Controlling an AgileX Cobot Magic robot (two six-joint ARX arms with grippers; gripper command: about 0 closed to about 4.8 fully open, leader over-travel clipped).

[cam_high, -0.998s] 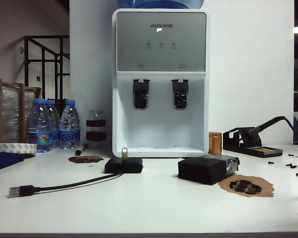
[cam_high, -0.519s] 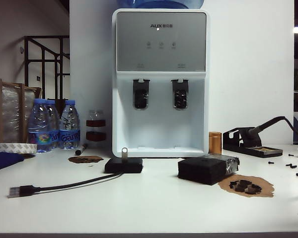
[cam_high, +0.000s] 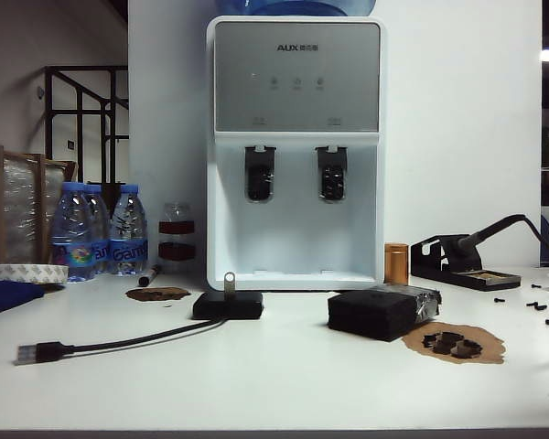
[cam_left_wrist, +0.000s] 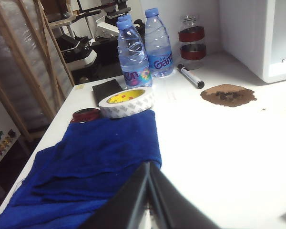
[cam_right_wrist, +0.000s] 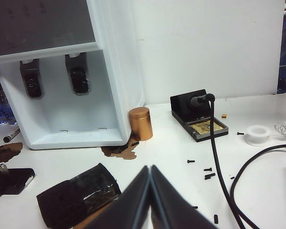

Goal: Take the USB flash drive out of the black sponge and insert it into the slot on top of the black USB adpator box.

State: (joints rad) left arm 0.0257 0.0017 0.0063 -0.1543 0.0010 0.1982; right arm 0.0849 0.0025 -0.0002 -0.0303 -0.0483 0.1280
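- Both pincers are sitting pressed together and empty: left gripper (cam_left_wrist: 149, 191) near the blue cloth (cam_left_wrist: 95, 162) at far left, right gripper (cam_right_wrist: 150, 195) at right, near the thick black foam sponge (cam_right_wrist: 76, 195).
- Tiny silver USB flash drive (cam_high: 229, 282) is standing upright in the flat black USB adpator box (cam_high: 228, 305), left of the sponge.
- Insertion is looking finished; no further move seems needed.

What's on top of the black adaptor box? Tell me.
The USB flash drive stands upright on the black USB adpator box, loop end up. Its plug end and the slot are hidden. Both grippers are shut, away from it.
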